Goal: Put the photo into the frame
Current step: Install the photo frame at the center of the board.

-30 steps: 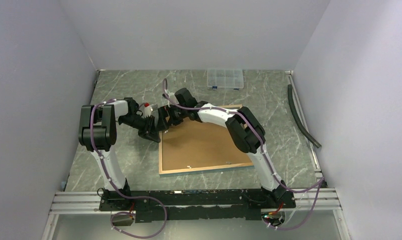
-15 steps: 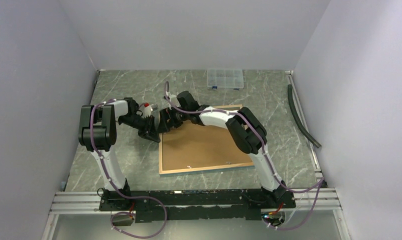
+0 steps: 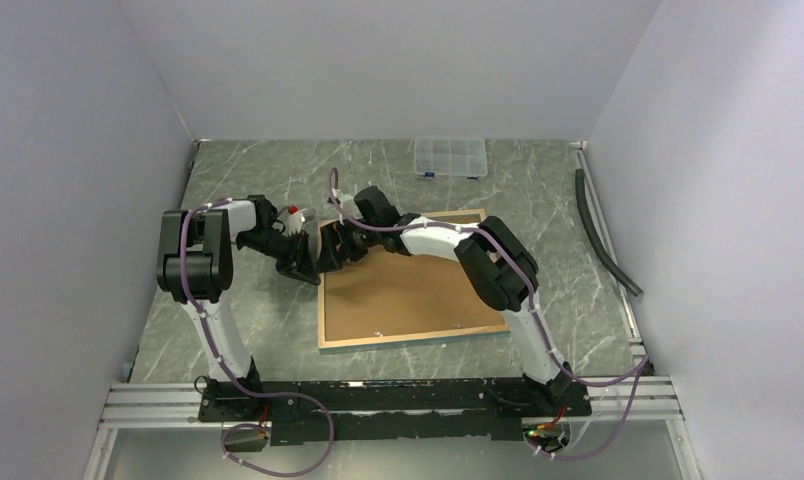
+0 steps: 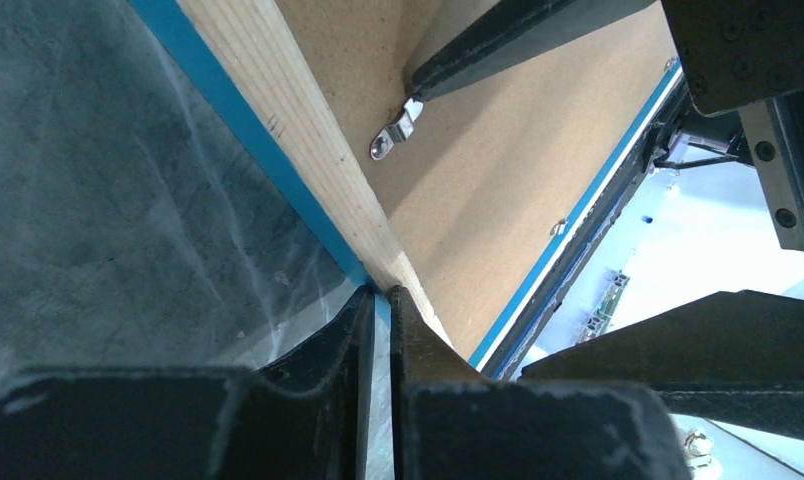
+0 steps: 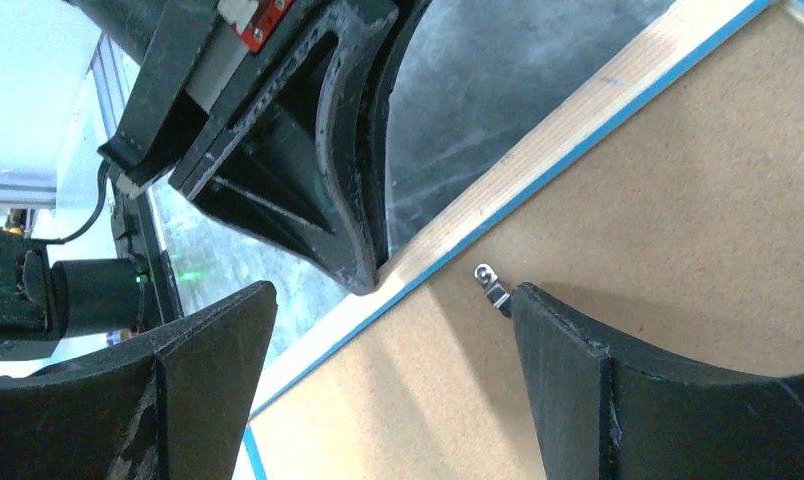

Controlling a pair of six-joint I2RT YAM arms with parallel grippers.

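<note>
The frame (image 3: 410, 337) lies face down on the table, its tan wood rear rim and brown backing board (image 3: 418, 285) facing up. My left gripper (image 3: 311, 267) is at the frame's far left edge. Its fingertips (image 4: 410, 305) are closed to a thin slit, and the blue edge (image 4: 228, 110) runs into it. My right gripper (image 3: 334, 246) hangs open over the same corner (image 5: 393, 292). One of its fingers (image 5: 568, 350) touches a small metal clip (image 5: 490, 283) on the board. The photo is out of view.
A clear compartment box (image 3: 450, 157) sits at the back of the table. A black hose (image 3: 603, 235) runs along the right wall. Walls close in on three sides, and a metal rail (image 3: 378, 395) carries both arm bases.
My right gripper has slid toward the front along the frame's left edge, closer to the left gripper, and its jaws have narrowed a little. The left fingers have drawn closer together.
</note>
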